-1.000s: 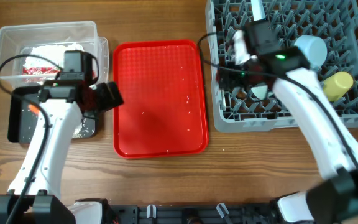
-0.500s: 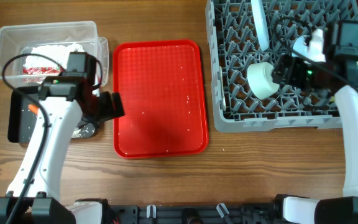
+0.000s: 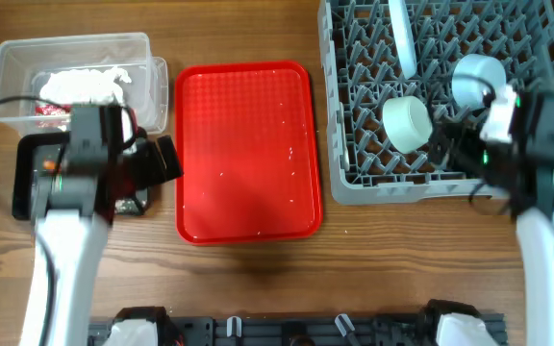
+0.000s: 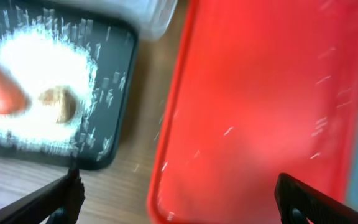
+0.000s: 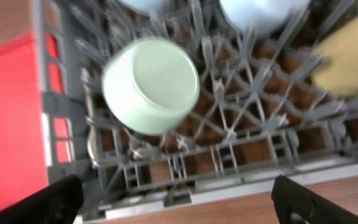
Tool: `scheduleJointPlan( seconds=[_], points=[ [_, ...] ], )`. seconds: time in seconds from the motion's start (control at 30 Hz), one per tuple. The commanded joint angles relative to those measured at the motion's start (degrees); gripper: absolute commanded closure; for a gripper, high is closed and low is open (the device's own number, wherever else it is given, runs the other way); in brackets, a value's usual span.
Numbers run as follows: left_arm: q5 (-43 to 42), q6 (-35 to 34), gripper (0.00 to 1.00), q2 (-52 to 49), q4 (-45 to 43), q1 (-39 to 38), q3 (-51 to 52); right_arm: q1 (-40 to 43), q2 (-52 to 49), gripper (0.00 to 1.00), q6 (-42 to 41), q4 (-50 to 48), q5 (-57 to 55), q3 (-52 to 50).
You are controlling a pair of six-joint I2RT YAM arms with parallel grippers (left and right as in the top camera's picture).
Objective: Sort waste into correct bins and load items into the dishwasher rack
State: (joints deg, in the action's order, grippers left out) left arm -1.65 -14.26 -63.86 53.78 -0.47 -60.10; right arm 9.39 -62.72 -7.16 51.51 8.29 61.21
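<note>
Right claw (image 5: pixel 178 193) beside pale green bowl (image 5: pixel 151 85)

We see the serving tray (image 3: pixel 248 154) mid-bench (image 3: pixel 258 279); left of it sit the tub (image 3: pixel 12 60), behind, and the shallow tray (image 3: pixel 22 187), in front; right of it, the rack (image 3: pixel 373 187) holds a bowl (image 3: pixel 407 123).

Nothing legible here, folks: no words, numbers, brands or signs come through in any view. The wrapper (image 3: pixel 80 86) shows red and white patches, but they are too small and blurred to tell whether any of it is lettering.
</note>
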Motion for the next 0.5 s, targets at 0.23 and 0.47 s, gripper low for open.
scheduleJointPlan(
  seconds=[0.23,0.47],
  points=[
    [0.2,-0.3,0.00,30.3,-7.7,-0.7,15.7,0.2,20.5,0.00,1.0,-1.8,-2.7,-6.6],
    [0.2,-0.3,0.00,33.5,-7.6,-0.7,15.7,0.2,19.7,0.00,1.0,-1.3,-2.7,-6.6]
  ],
)
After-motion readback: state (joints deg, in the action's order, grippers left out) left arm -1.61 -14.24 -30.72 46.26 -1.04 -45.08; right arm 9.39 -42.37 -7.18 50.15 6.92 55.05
